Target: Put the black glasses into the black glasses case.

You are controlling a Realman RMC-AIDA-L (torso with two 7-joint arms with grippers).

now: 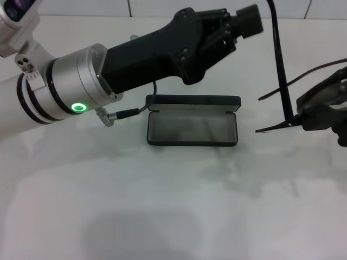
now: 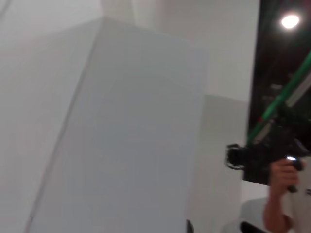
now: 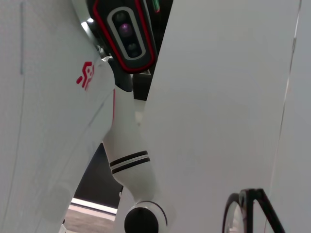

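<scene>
The left arm point(image 1: 65, 92) is white and silver, banded with black rings, with a green ring light point(image 1: 79, 107), a thin black cable point(image 1: 127, 113) and a black wrist housing. The body point(image 3: 53, 111) is white with a red logo point(image 3: 85, 75); the head point(image 3: 124, 31) is black with red trim.

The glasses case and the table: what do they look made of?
The case looks like a matte black hard shell, probably plastic, with grey, seemingly fabric lining showing inside. The table looks like smooth white laminate or plastic; it carries faint reflections.
</scene>
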